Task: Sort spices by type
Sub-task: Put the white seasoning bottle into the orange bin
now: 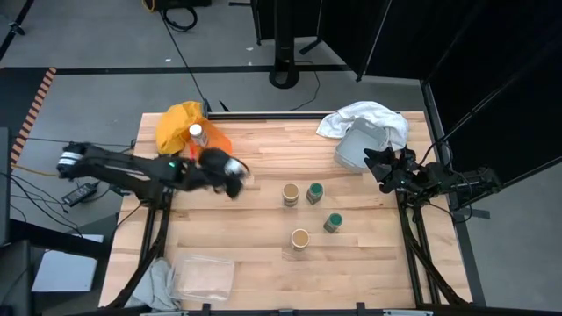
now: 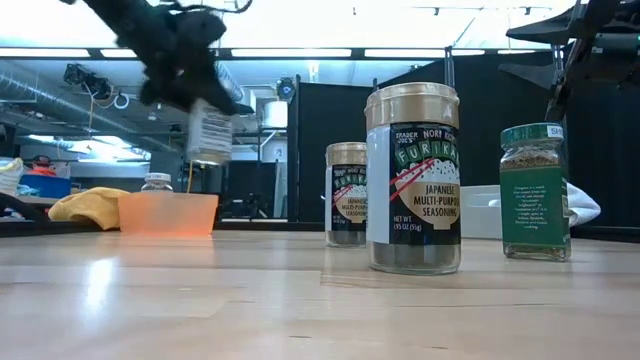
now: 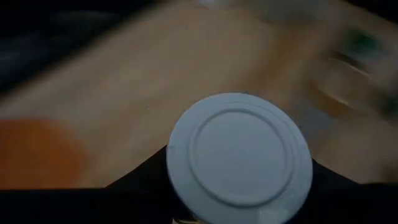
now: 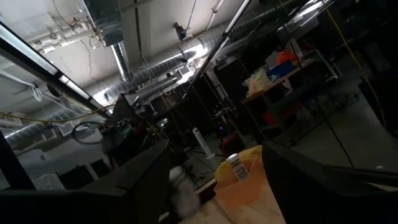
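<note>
My left gripper [image 1: 230, 180] is shut on a spice jar with a white lid [image 3: 239, 158]. The jar [image 2: 210, 130] hangs in the air near the orange tray [image 2: 168, 213]. A second white-lid jar [image 1: 197, 132] stands in that tray. Two tan-lid jars [image 1: 291, 194] [image 1: 300, 238] and two green-lid jars [image 1: 314, 193] [image 1: 333, 222] stand upright on the table's middle. My right gripper [image 1: 382, 167] waits open at the right edge, above the table. My left gripper pinches the jar's sides just below the white lid, one dark finger [image 3: 143, 180] on each side. The fingers come slanting down from the table's left. The labelled body [image 2: 210, 135] hangs slightly tilted below them, lifted clear of table and tray.
A yellow cloth [image 1: 178, 121] lies behind the orange tray. A grey tray [image 1: 354, 147] with a white cloth [image 1: 369, 117] sits at the far right. A clear tray [image 1: 204, 274] lies at the near left. Bare wood shows between the trays and the jars.
</note>
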Available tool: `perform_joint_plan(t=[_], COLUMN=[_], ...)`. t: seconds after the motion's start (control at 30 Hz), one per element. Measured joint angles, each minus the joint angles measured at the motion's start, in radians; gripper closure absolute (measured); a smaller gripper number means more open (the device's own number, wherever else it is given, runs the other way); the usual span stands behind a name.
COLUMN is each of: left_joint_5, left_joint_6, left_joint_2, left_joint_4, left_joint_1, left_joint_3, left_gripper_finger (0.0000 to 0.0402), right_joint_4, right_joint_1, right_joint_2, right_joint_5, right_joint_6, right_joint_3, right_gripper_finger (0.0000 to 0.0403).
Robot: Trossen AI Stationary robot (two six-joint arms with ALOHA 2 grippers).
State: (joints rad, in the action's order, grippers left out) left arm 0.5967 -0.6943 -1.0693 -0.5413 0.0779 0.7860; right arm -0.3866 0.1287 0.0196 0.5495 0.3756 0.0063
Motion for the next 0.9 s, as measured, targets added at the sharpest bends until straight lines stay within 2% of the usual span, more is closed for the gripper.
perform_joint_plan(t=[0.1, 0.17, 0.3, 0.5, 0.83, 0.9], left_joint_5=[0.126, 0.173, 0.203, 0.217, 0.166, 0.166], left_joint_6=[-0.148, -0.206, -0.198, -0.182, -0.228, -0.235], left_joint_2=[0.085, 0.123, 0.134, 0.060, 0.014, 0.015], left_joint_4=[-0.179, -0.243, -0.260, -0.249, 0.075, 0.087], left_joint_1=[-0.064, -0.110, -0.202, -0.330, -0.447, -0.466], left_joint_3=[0.000, 0.000, 0.000, -0.017, -0.206, -0.226], left_gripper_finger=[0.0214, 0.0214, 0.0214, 0.0214, 0.0214, 0.0214], right_joint_4=[0.000, 0.000, 0.000, 0.000, 0.000, 0.000], right_joint_1=[0.000, 0.000, 0.000, 0.000, 0.000, 0.000], right_joint_2=[0.000, 0.000, 0.000, 0.000, 0.000, 0.000], right_joint_5=[0.000, 0.000, 0.016, 0.045, 0.045, 0.045], right_joint_6=[0.000, 0.000, 0.000, 0.000, 0.000, 0.000], right_joint_3=[0.000, 0.000, 0.000, 0.000, 0.000, 0.000], right_gripper_finger=[0.0142, 0.0142, 0.0142, 0.0142, 0.0142, 0.0142])
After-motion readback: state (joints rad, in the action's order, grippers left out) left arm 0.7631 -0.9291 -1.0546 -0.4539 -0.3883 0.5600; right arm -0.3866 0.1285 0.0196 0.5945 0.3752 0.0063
